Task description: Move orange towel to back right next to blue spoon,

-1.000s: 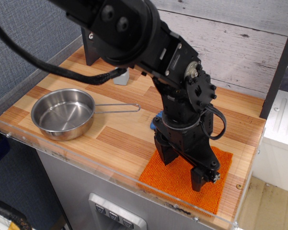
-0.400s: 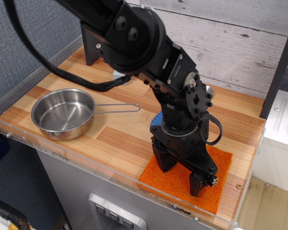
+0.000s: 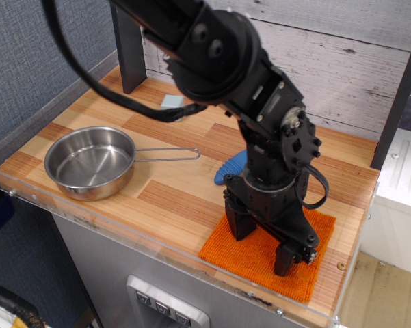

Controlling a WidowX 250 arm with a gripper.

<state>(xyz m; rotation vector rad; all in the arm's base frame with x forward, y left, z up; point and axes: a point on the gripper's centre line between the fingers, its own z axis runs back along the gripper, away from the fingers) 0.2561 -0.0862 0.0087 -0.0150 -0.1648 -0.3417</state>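
Note:
The orange towel (image 3: 249, 258) lies flat at the front right of the wooden table. My gripper (image 3: 261, 241) hangs right over it, jaws spread, with both black fingertips (image 3: 286, 260) down at or very near the cloth. I cannot tell whether they pinch it. The blue spoon (image 3: 231, 168) lies just behind the towel; only its ribbed blue handle end shows to the left of my wrist, and its metal bowl is hidden behind the arm.
A steel pan (image 3: 89, 161) with a wire handle sits at the front left. A small grey block (image 3: 171, 102) and a black post (image 3: 128, 51) stand at the back. A clear acrylic rim (image 3: 157, 247) runs along the table's front edge.
The arm has swung slightly right and back, uncovering more of the spoon's blue handle. The gripper stays low over the towel with its jaws spread. The towel has shifted slightly back and right.

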